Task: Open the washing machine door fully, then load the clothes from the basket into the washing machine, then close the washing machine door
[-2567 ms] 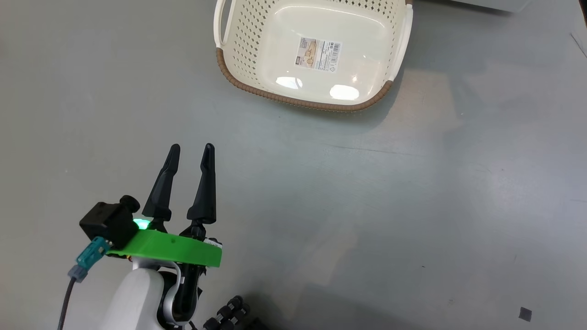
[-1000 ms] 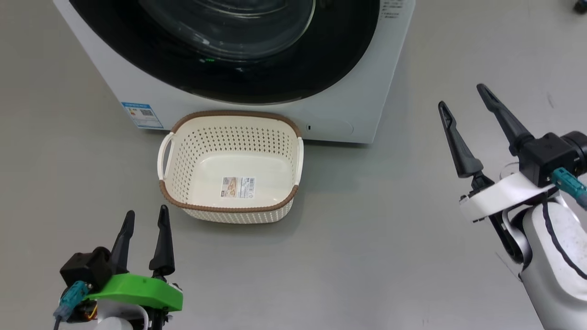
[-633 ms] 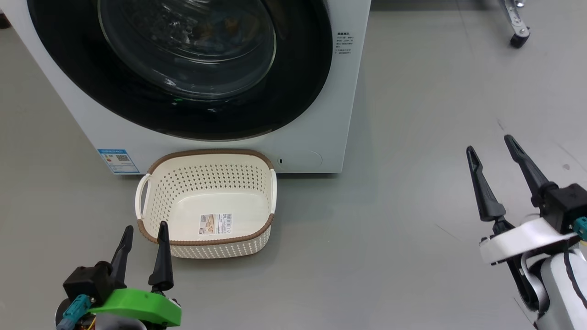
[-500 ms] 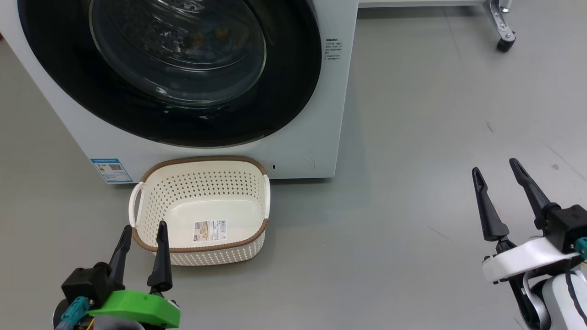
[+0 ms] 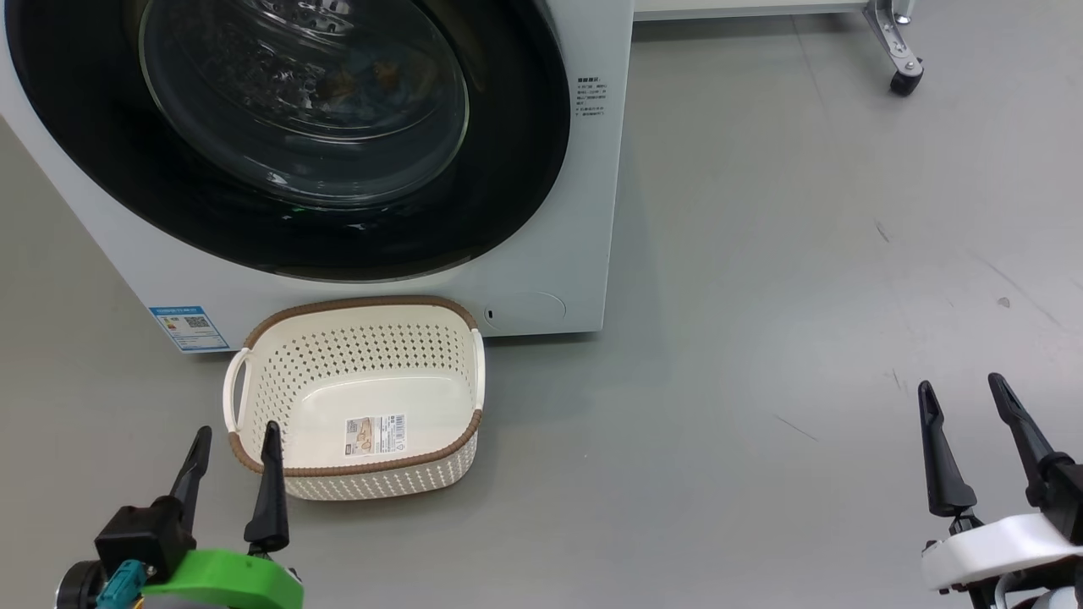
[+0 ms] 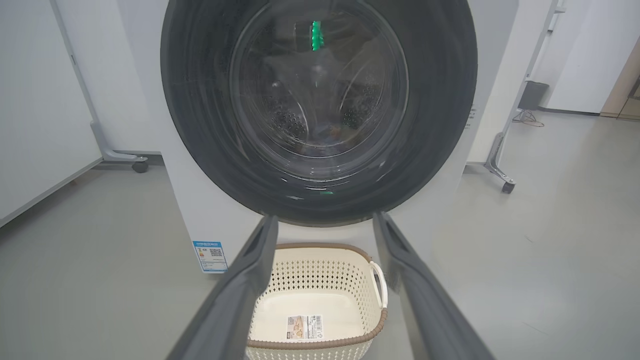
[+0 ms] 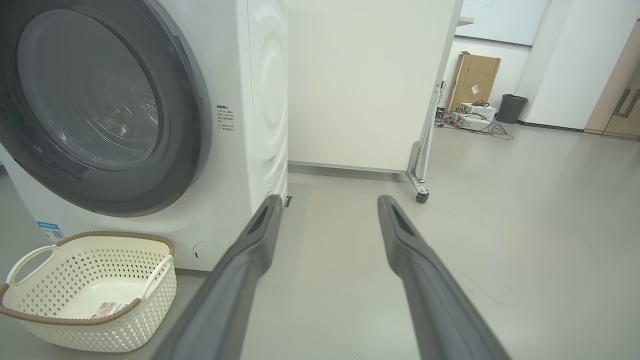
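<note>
The washing machine door (image 5: 508,169) was shut, the basket (image 5: 381,482) just in front.
Left claw (image 5: 237,429) and right claw (image 5: 961,383) both stood spread apart, gripping nothing, over the floor (image 5: 761,296).

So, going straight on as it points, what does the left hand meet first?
Probably the lower black rim of the washing machine door, though the basket below that line might be clipped first; depth is unclear.

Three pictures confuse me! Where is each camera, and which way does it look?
Head view: on the head, looking down at the washing machine, basket and floor; left gripper and right gripper show, open.
Left wrist view: on that wrist, facing the washing machine door squarely; own fingers show.
Right wrist view: on that wrist, aimed past the machine's right side; own fingers show.
All share the empty basket.
</note>
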You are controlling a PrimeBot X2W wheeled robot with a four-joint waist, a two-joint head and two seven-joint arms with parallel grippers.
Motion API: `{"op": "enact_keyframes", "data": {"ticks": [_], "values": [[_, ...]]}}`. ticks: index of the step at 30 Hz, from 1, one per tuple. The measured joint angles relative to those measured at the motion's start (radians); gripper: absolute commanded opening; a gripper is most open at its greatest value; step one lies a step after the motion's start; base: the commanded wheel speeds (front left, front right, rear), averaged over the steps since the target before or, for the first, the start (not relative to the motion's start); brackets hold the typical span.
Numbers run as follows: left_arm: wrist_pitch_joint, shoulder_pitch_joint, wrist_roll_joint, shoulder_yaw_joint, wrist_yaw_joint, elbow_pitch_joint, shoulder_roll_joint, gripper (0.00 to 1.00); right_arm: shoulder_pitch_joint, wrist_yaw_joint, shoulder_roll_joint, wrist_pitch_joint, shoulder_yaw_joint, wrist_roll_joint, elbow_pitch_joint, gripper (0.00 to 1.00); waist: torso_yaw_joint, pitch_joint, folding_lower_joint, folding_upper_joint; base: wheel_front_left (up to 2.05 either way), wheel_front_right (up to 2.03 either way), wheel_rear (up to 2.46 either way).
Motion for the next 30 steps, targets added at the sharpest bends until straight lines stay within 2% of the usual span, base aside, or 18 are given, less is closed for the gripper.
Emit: {"op": "enact_keyframes", "data": {"ticks": [4, 19, 30], "values": [[0.0, 0.008, 0.004, 0.034, 0.005, -0.009, -0.002, 1.0, 0.035, 0.0, 0.013, 0.0, -0.015, -0.016, -0.001, 1.0, 0.001, -0.001, 0.0, 0.0, 0.0, 0.0, 0.0], [0.0, 0.026, 0.047, 0.062, 0.005, -0.029, -0.014, 1.0, 0.062, 0.002, 0.055, 0.0, -0.073, -0.048, -0.021, 1.0, 0.008, 0.005, 0.0, 0.0, 0.0, 0.0, 0.0], [0.0, 0.033, 0.053, 0.07, 0.005, -0.032, -0.024, 1.0, 0.069, 0.022, 0.066, 0.0, -0.097, -0.062, -0.022, 1.0, 0.023, 0.008, 0.0001, 0.0, 0.0, 0.0, 0.0]]}}
